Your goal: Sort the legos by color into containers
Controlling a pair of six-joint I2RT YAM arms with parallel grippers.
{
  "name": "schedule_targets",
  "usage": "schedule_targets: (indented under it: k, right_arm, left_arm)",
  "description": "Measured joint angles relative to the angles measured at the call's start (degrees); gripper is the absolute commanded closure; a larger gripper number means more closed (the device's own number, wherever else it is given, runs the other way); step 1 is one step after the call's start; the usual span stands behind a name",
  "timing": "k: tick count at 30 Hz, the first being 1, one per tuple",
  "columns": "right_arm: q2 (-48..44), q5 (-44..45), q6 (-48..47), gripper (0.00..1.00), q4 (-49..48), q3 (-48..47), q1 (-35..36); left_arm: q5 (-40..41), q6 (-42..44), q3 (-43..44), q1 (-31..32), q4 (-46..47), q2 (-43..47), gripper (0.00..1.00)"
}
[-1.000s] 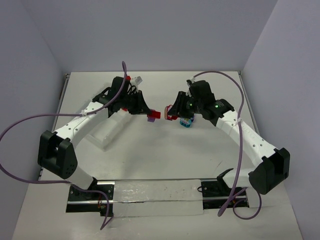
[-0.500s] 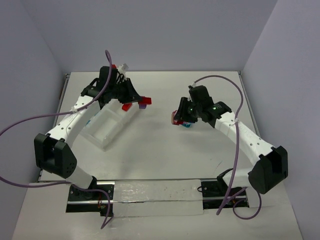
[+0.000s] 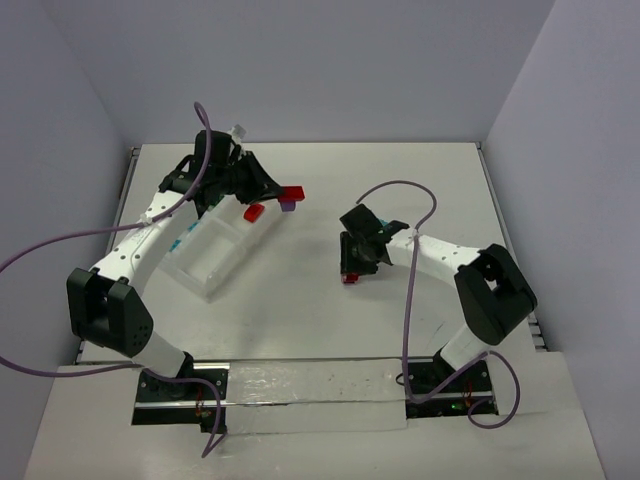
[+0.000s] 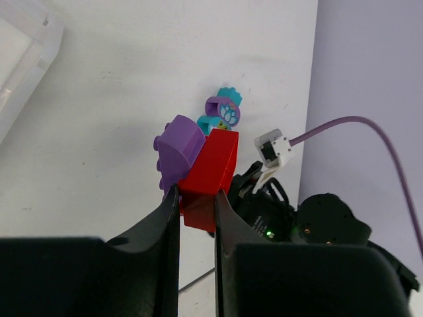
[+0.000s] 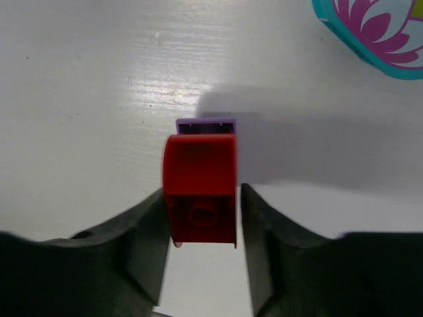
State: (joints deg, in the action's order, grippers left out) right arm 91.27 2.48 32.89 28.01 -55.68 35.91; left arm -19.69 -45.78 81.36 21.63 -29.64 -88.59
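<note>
Left gripper pinching a red brick, right gripper opening around another, one arm reached far and the other folded low.

Toward the table's [image 3: 300, 330] far left the left arm [image 3: 150, 235] is stretched, and the left gripper [image 4: 195, 197] is held just beyond the far end of the white organizer tray [image 3: 212, 268], its fingers pressed together on a red-and-purple cluster [image 4: 206, 168] lifted clear of the surface. Near the table's middle the right arm [image 3: 440, 255] is bent sharply at the elbow, with the right gripper [image 5: 201, 198] pointed straight down and its pads opening from the sides of a red brick [image 5: 201, 175]; a purple brick [image 5: 205, 123] is seen just behind it. A teal flower piece [image 5: 373, 30] lies near on the table. Another red piece [image 3: 253, 212] is seen at the tray's far end, though its compartment cannot be told, and a teal bit [image 3: 179, 242] shows at the tray's left side.
</note>
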Motion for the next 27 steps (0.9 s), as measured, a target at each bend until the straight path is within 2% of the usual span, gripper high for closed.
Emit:
schedule_targets:
  k: [2,4,8,12,19,27]
  right_arm:
    - [0.4,0.9,0.1,0.16,-0.3,0.0,0.4]
    - [0.5,1.8,0.3,0.14,0.3,0.0,0.9]
    - [-0.7,3.3,0.2,0.18,3.3,-2.5,1.3]
    - [-5.3,4.1,-0.8,0.26,5.6,-10.0,1.3]
    - [-12.2,0.2,-3.5,0.25,-1.9,-17.8,1.3]
    - [-5.8,-1.7,-5.5,0.22,-6.5,-22.8,2.8]
  left_arm:
    - [0.2,-2.0,0.0,0.0,0.5,0.0,1.0]
    - [0.3,-3.6,0.0,0.0,0.8,0.0,1.0]
    - [0.2,-5.6,0.0,0.0,0.8,0.0,1.0]
    - [0.2,-7.0,-0.1,0.0,1.2,0.0,1.0]
    - [-0.9,-9.0,-0.6,0.0,3.1,0.0,1.0]
    - [-4.4,-12.2,-2.9,0.0,6.2,0.0,1.0]
